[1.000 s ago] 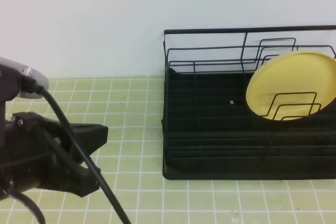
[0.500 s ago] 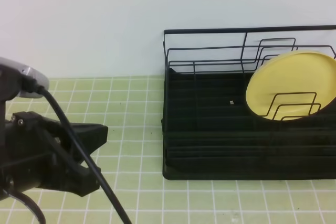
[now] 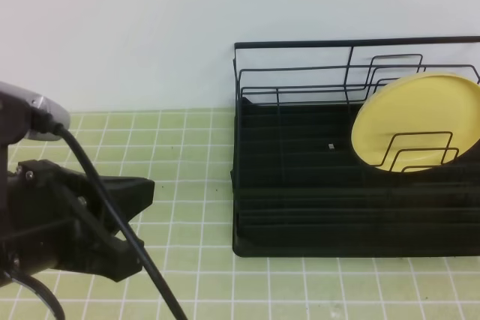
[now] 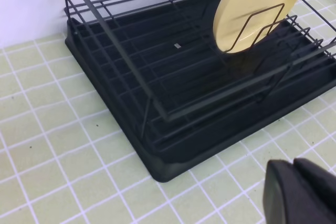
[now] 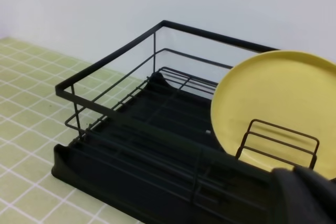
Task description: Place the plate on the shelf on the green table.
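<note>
Yellow plate (image 3: 417, 125) leans upright in the shelf (image 3: 300, 241); both end effectors closed, empty.

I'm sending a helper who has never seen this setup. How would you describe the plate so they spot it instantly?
Look for the large black wire shelf standing on the green table against the white wall. In its right part, propped on edge among the bent wire dividers, is the plate. It is round, plain pale yellow, the only light thing in the black rack.
</note>
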